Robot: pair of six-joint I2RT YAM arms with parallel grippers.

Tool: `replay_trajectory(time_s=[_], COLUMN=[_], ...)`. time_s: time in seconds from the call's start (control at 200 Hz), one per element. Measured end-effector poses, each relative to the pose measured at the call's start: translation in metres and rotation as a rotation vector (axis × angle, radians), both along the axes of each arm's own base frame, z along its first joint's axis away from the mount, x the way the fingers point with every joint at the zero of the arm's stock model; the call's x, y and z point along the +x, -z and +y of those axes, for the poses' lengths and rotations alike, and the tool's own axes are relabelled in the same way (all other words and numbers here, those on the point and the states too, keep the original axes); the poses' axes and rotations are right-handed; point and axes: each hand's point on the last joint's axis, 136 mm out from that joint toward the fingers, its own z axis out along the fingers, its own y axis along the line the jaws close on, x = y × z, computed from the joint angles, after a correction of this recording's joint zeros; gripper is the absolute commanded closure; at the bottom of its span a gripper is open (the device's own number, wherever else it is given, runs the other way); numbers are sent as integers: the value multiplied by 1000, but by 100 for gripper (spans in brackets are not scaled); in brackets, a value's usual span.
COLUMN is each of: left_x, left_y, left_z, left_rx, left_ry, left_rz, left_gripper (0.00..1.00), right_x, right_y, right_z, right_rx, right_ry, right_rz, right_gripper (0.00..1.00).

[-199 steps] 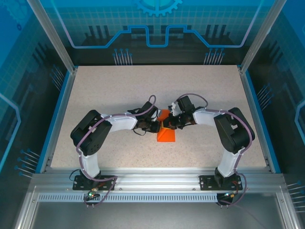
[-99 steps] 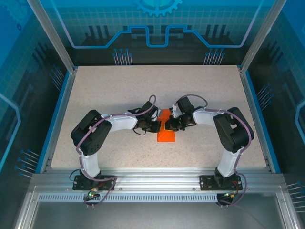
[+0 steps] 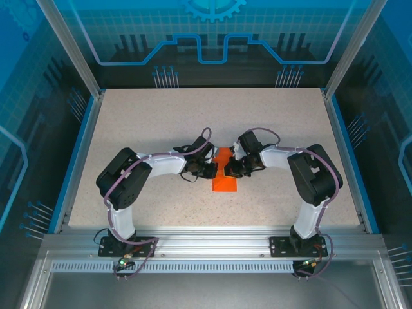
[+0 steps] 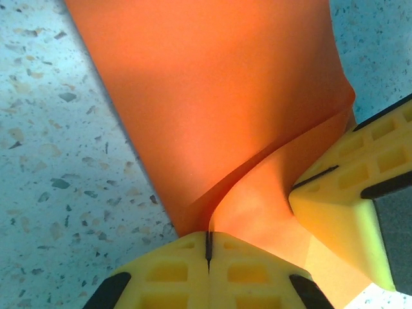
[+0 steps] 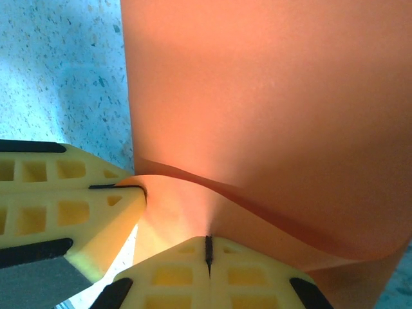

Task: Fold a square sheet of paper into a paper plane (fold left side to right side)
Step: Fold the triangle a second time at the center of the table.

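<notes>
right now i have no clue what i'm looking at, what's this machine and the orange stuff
These are two robot arms bolted at the near edge of a speckled table. The wide picture comes from a fixed camera above and behind them; the two close-ups come from a camera on each wrist, looking past that arm's own yellow fingers. The orange thing is a sheet of paper lying mid-table, partly folded, one layer lifted. The left claw and the right claw meet over it, both shut, tips against the paper. Whether either pinches a layer I cannot tell.
</notes>
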Motion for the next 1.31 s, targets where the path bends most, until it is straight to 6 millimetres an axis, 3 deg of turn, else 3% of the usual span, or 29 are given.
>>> replay_trajectory(time_s=[0.33, 0.565, 0.68, 0.83, 0.94, 1.105, 1.306], left_x=[-1, -5, -14, -31, -40, -56, -58], left_y=[-5, -44, -62, -68, -64, -34, -22], left_z=[5, 9, -1, -17, -27, -38, -41], left_rx=[26, -4, -83, -180, -223, -205, -179], left_ry=[-6, -7, 33, 103, 146, 187, 190], left_rz=[3, -39, -23, 49, 96, 192, 209], left_gripper=[81, 76, 76, 76, 76, 75, 75], right_x=[-1, -1, -1, -1, -1, -1, -1], right_y=[2, 2, 2, 2, 2, 2, 2], right_z=[-1, -1, -1, -1, -1, -1, -1], right_rx=[-7, -7, -7, -6, -6, -7, -7], right_ry=[2, 2, 3, 2, 2, 2, 2], right_rz=[5, 6, 6, 6, 6, 6, 6], right_gripper=[99, 99, 99, 99, 99, 99, 99])
